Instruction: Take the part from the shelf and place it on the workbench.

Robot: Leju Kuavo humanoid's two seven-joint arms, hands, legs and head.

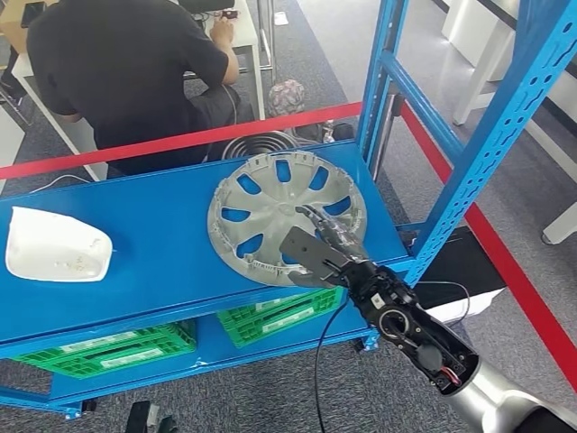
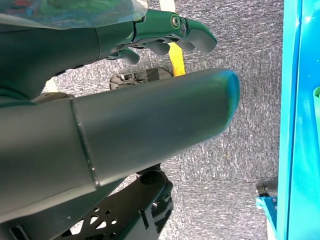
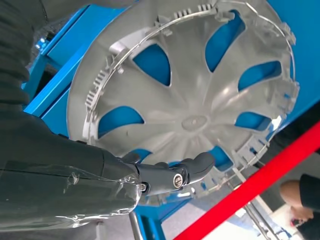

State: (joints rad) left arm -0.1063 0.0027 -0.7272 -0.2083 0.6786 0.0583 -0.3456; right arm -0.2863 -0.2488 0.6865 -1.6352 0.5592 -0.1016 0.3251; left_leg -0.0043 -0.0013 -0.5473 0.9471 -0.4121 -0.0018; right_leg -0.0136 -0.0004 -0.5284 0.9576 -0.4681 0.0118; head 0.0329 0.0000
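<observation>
A silver hubcap [image 1: 272, 203] lies flat on the blue shelf [image 1: 156, 244], right of the middle, its near rim at the shelf's front edge. My right hand [image 1: 325, 251] reaches in from the lower right, its fingers [image 1: 334, 230] spread over the hubcap's near right part; I see no grip on it. The right wrist view looks close along the dark fingers [image 3: 177, 175] at the hubcap [image 3: 196, 90]. A white moulded part [image 1: 56, 245] lies at the shelf's left end. My left hand [image 2: 151, 115] hangs low beside the shelf, holding nothing.
Blue uprights [image 1: 476, 144] rise at the shelf's right end. Red tape [image 1: 170, 142] stretches behind the shelf, and a person [image 1: 123, 72] sits beyond it at a desk. Two green crates [image 1: 109, 350] [image 1: 279, 316] stand on the lower level. The shelf's frame [image 2: 298, 125] runs close to my left hand.
</observation>
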